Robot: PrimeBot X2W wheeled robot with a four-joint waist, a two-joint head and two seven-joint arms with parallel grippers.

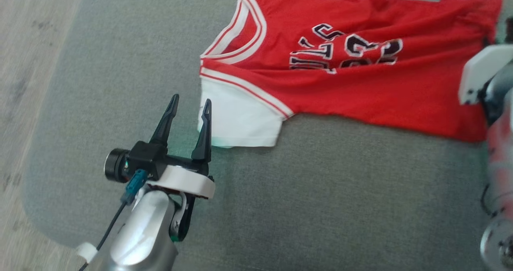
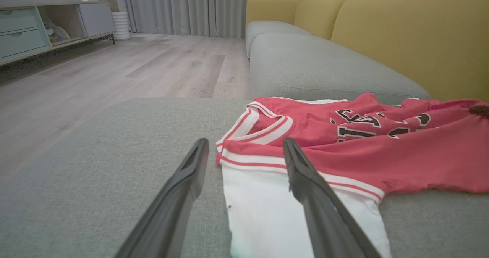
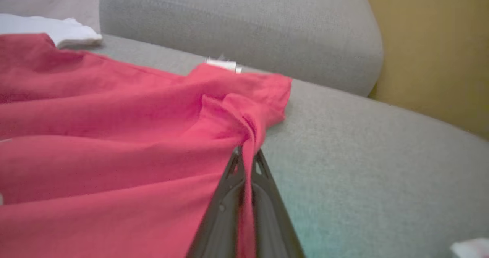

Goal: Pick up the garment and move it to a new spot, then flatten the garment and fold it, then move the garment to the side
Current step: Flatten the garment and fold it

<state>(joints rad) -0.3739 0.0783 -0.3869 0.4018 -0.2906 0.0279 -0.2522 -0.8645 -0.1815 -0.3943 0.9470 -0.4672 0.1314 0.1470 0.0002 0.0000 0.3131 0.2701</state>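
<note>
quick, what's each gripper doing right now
Left gripper: open, holding nothing.
Right gripper: shut on the jersey at its edge.

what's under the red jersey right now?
The jersey lies on the grey sofa cushion, which shows beside it. Anything else beneath is hidden by the cloth.

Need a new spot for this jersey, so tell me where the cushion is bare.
Bare grey cushion stretches on the robot's side of the jersey, right of the open left end effector. Another strip lies between the neckline and the wooden floor. Crowded: the far right, where the right end effector pinches red fabric.
</note>
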